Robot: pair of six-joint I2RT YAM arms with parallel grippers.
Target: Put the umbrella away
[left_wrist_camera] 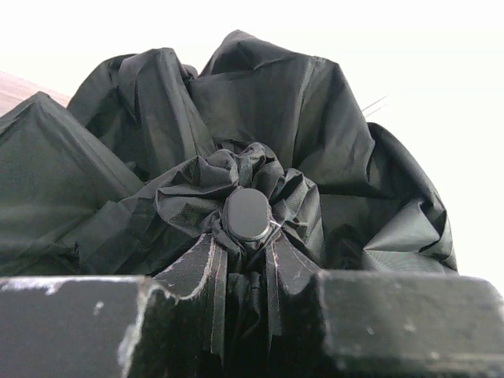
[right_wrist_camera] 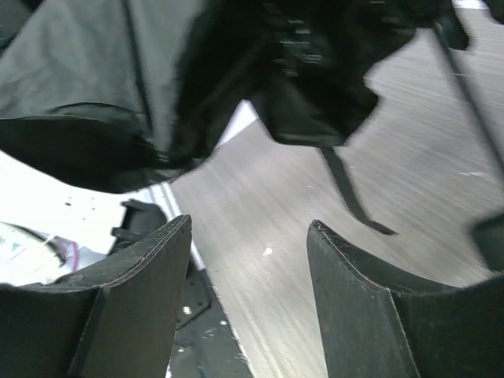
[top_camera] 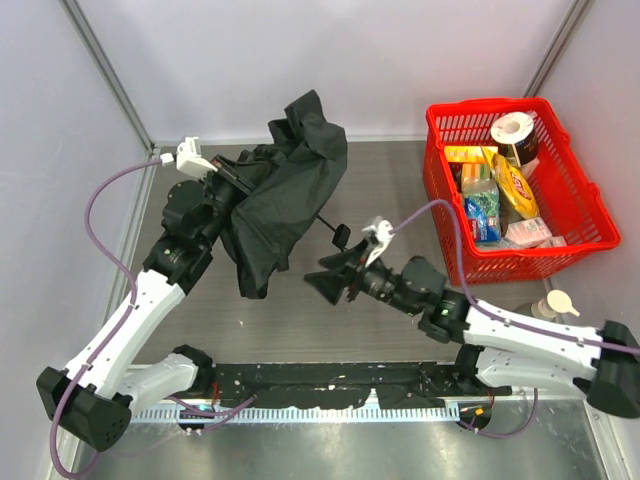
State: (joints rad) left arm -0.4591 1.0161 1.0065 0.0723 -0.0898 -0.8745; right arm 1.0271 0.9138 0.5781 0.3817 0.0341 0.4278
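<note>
Umbrella [top_camera: 285, 190] hung crumpled above table [top_camera: 290, 330], left of centre, clamped in left gripper [top_camera: 238, 183]; right gripper [top_camera: 335, 282] near, empty. Left wrist: canopy [left_wrist_camera: 299, 118] bunched between 2 closed fingers [left_wrist_camera: 71, 323]. Right wrist: jaws spread wide over table, strap [right_wrist_camera: 346, 189] dangling ahead.

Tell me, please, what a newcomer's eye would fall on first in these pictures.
The crumpled black umbrella dominates the left-centre of the table, its fabric pinched in the left gripper. The bright red basket full of groceries stands at the far right, and the right gripper hovers open near the umbrella.
</note>
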